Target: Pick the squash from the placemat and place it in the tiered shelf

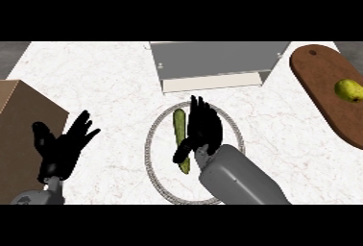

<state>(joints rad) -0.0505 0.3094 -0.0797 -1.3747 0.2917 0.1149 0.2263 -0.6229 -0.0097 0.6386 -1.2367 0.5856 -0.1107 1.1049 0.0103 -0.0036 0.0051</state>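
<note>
A long green-yellow squash [180,126] lies lengthwise on the round white placemat [157,154] with a grey braided rim, at the counter's middle. My right hand [203,127] hovers just right of the squash, fingers straight and pointing toward the shelf, thumb [183,152] angled down across the squash's near end. Nothing is grasped. The grey tiered shelf [212,60] stands at the far edge, its pale lower board [212,83] facing me. My left hand [62,143] rests open at the lower left, fingers up.
A brown wooden cutting board [322,96] lies at the right with a yellow-green pear [348,90] on it. A brown box [21,139] stands at the left edge, behind my left hand. White marble counter [106,81] surrounds the placemat.
</note>
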